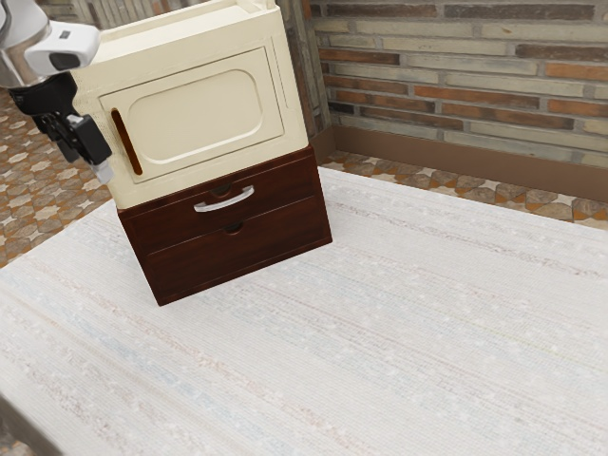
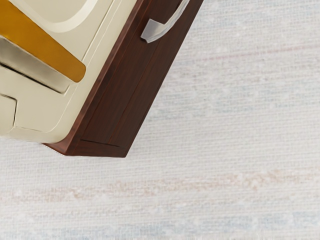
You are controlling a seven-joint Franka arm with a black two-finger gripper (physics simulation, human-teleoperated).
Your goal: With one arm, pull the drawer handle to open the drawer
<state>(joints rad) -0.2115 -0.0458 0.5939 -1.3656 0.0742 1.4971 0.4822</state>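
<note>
In the exterior view, your claw [image 1: 103, 173], black with a pale tip, hangs at upper left, near the cabinet [image 1: 204, 95] and apart from the silver handle. You cannot tell from these pictures how far open it is; it has no hold on the handle.

The cabinet's upper part is smooth and cream-coloured, with a raised, round-cornered panel on its door. A slim, dark reddish-brown door handle [image 1: 127, 142] runs up the door. Beneath is a base of glossy, reddish-brown wood, with an upper drawer [image 1: 275, 195] and a lower panel [image 1: 237, 255]. The curved, silvery drawer handle [image 1: 225, 199] sits on the upper drawer, left of the frame's centre. That drawer looks flush with the front.

The table [image 1: 399, 332] has a white, woven-looking surface with faint blue and rust stripes. Behind stand a wall [image 1: 456, 85] of long, narrow bricks in grey, cream and orange, and a floor [image 1: 465, 185] patterned with stars.

From the wrist view you get the door handle close up, broad and amber, and a flat, squared end on the drawer handle, standing out from the streaked wood grain.
</note>
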